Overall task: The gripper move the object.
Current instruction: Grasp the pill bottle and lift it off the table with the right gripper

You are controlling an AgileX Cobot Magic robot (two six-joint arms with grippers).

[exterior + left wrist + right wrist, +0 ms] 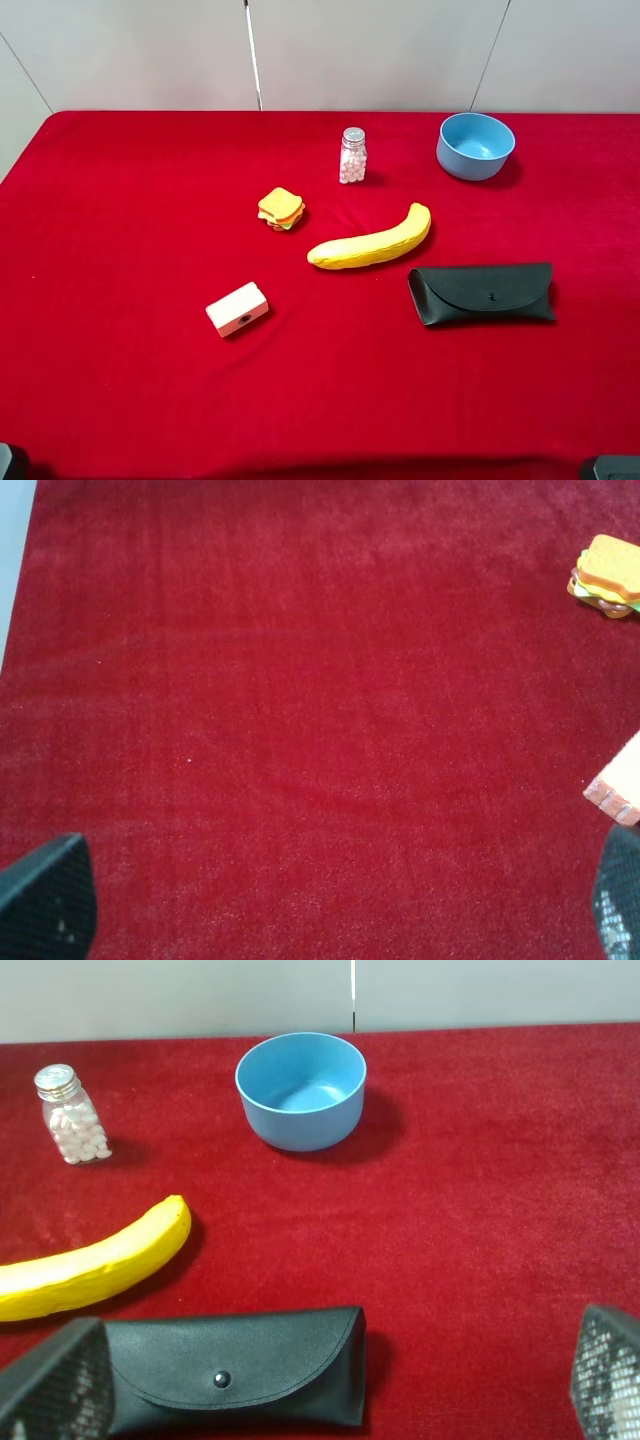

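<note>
The object, a small clear glass shaker bottle (352,156) with a silver cap and white-pink pellets, stands upright at the back middle of the red table. It also shows in the right wrist view (72,1115), far from the fingers. My right gripper (330,1380) is open and empty, raised at the near right, just before a black case. My left gripper (330,910) is open and empty over bare red cloth at the near left. The bottle is out of the left wrist view. The exterior view shows only dark arm bits at its bottom corners.
A blue bowl (475,145) sits to the right of the bottle. A yellow banana (370,243) and a black glasses case (482,293) lie nearer the front. A toy sandwich (281,208) and a cream block (237,308) lie left of centre on the red cloth (120,230).
</note>
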